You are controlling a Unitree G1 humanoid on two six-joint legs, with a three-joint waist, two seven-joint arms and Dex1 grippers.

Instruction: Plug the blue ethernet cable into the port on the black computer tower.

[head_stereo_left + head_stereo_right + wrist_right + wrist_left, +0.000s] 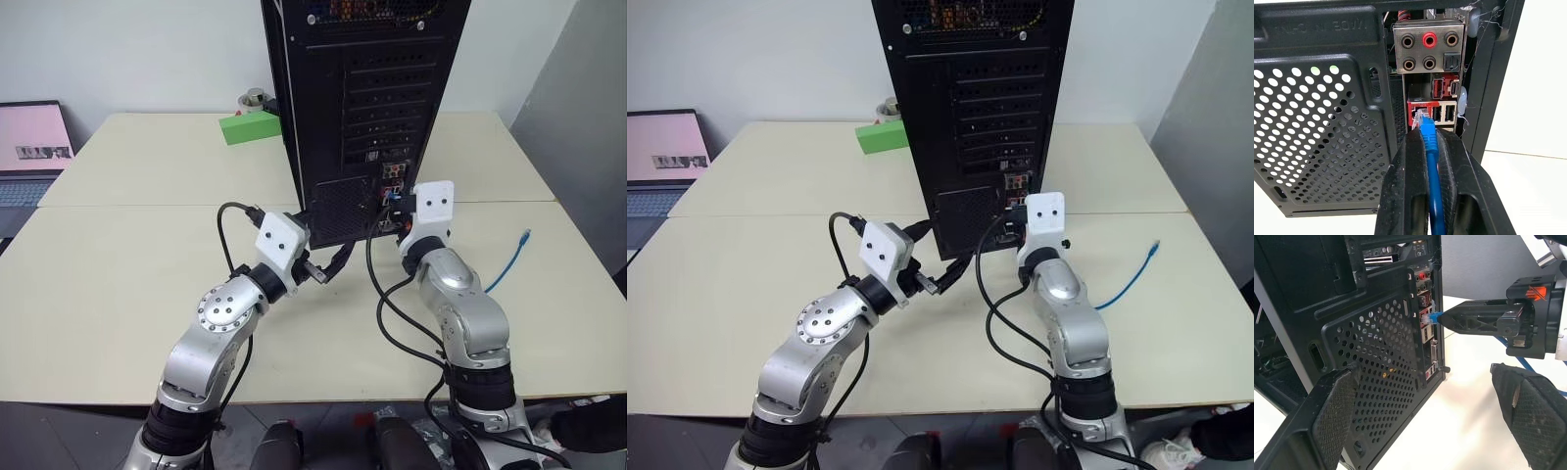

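Note:
The black computer tower (367,98) stands upright on the table with its rear panel toward me. My right gripper (1427,134) is shut on the blue ethernet cable (1432,166) just behind its clear plug (1421,117). The plug's tip sits at the mouth of the port (1417,107), a red-framed socket beneath the audio jacks; how deep it sits I cannot tell. The rest of the cable (509,259) trails over the table to the right. My left gripper (323,269) is open and empty, low beside the tower's perforated vent (1381,362), left of the right gripper (1484,318).
A green block (250,127) lies on the table behind the tower's left side. An open laptop (29,147) sits at the far left. Black arm cables (392,313) loop over the table between my two arms. The table (118,274) is pale.

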